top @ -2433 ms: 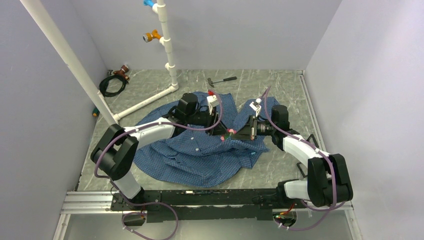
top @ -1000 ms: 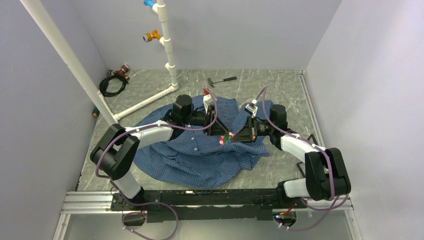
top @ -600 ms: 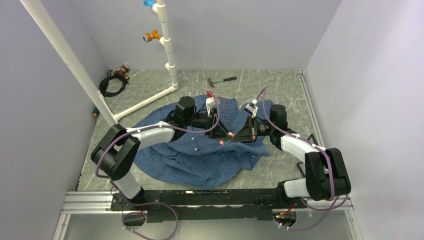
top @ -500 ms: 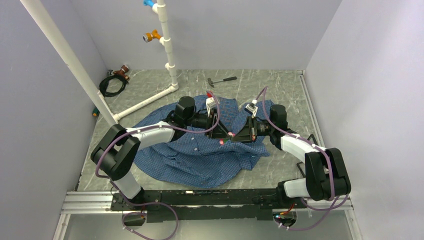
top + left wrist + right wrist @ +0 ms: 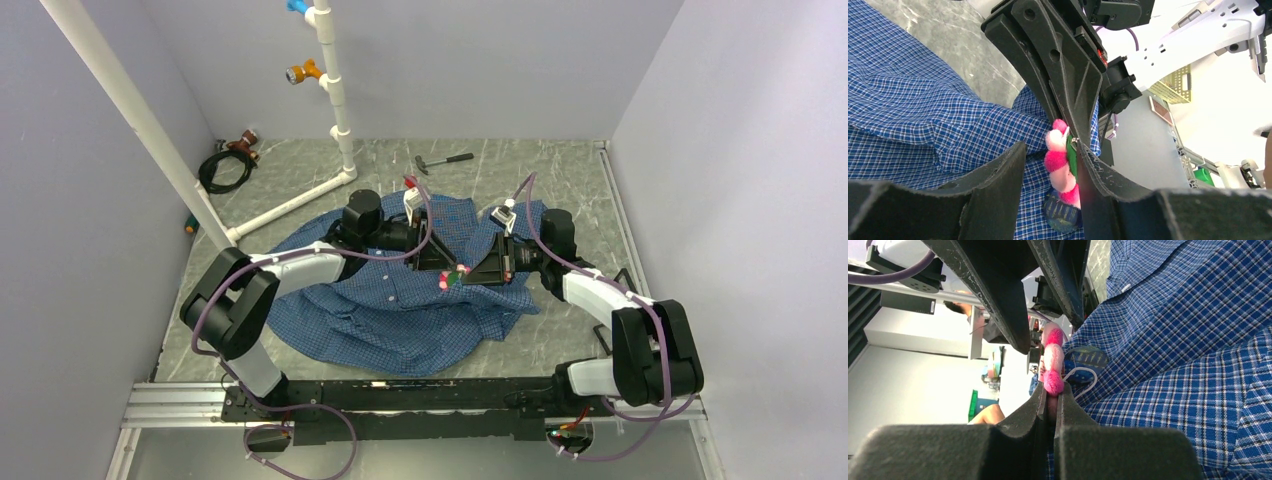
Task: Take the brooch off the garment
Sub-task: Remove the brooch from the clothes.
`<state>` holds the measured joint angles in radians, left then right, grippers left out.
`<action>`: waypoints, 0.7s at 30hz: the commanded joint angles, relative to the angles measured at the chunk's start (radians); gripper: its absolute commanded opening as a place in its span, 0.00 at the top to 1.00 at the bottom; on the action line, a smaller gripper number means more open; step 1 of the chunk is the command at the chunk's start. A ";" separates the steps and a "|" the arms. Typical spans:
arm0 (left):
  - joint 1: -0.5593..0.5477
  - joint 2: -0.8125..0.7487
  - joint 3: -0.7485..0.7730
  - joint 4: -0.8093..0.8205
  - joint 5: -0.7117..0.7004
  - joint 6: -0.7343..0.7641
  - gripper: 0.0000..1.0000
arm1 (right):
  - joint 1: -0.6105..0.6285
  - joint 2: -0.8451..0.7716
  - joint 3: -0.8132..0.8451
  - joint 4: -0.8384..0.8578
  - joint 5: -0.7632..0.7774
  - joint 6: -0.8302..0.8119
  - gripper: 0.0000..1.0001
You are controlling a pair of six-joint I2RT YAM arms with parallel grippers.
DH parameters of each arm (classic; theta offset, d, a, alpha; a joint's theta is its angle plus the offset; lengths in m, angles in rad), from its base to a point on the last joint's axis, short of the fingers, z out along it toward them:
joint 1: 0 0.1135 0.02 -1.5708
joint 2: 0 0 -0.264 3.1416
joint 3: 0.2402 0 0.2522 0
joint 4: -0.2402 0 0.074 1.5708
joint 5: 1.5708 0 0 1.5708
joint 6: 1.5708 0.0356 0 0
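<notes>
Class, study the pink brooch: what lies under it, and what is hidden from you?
Under the brooch lies the blue checked garment. Its fastening cannot be seen: shut jaws of the right gripper cover it.

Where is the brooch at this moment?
Top view: the brooch sits on the blue shirt, right of its middle, pinched at the tips of the right gripper.
</notes>
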<state>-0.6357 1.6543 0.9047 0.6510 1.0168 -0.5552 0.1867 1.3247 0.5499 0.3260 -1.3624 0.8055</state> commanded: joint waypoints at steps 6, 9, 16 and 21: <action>-0.011 0.023 0.020 0.020 0.003 0.005 0.53 | 0.011 -0.041 0.019 -0.008 -0.032 -0.023 1.00; -0.019 0.033 0.022 0.016 -0.003 0.008 0.53 | 0.013 -0.042 0.019 -0.010 -0.032 -0.024 1.00; -0.036 0.024 0.022 0.014 -0.004 0.013 0.52 | 0.014 -0.041 0.023 -0.037 -0.024 -0.046 1.00; -0.046 0.016 0.026 -0.004 -0.006 0.031 0.52 | 0.014 -0.039 0.024 -0.035 -0.023 -0.045 1.00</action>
<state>-0.6628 1.6817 0.9051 0.6453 1.0115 -0.5571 0.1947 1.3136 0.5499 0.2726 -1.3621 0.7677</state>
